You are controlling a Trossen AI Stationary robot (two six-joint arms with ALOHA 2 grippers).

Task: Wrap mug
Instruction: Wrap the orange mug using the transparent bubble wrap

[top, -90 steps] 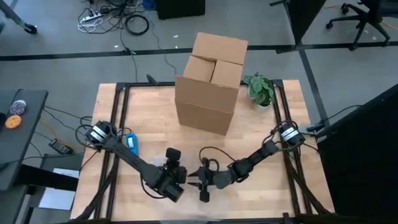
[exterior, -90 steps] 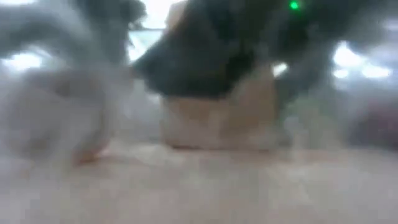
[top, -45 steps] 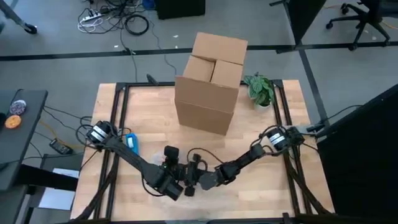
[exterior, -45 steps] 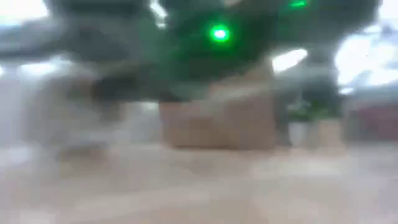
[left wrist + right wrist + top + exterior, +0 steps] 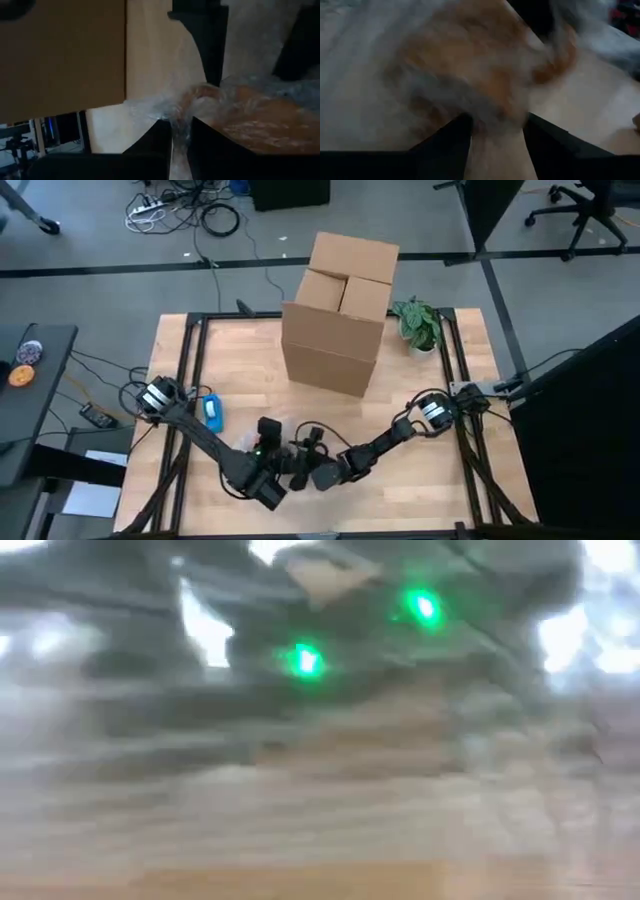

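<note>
My right gripper [image 5: 305, 473] has shifted slightly in the lower middle of the high view over the last second. It was open and already close to my left gripper [image 5: 283, 470]; now the two sit just beside each other, near the table's [image 5: 420, 395] front edge. I judge that as the two arms closing on the same bundle, so the wrapping is under way rather than done.

The mug [image 5: 250, 117] shows in my left wrist view as an orange-brown shape under clear bubble wrap [image 5: 150, 106], right of centre in that frame. My left fingers [image 5: 155, 142] stand nearly closed at the bottom of that frame, and a twist of the wrap runs down into the narrow gap between them, so I take it they pinch the film, not the mug itself. The mug lies just beyond and to the right of those tips.

In my right wrist view the wrapped mug fills the middle of the frame, just above my right fingers [image 5: 445, 137]. They stand apart; whether they touch the bundle I cannot tell through the blur.

The box [image 5: 338, 315] stands in the upper middle of the high view, well apart from both grippers. The low view is too blurred to add anything.
</note>
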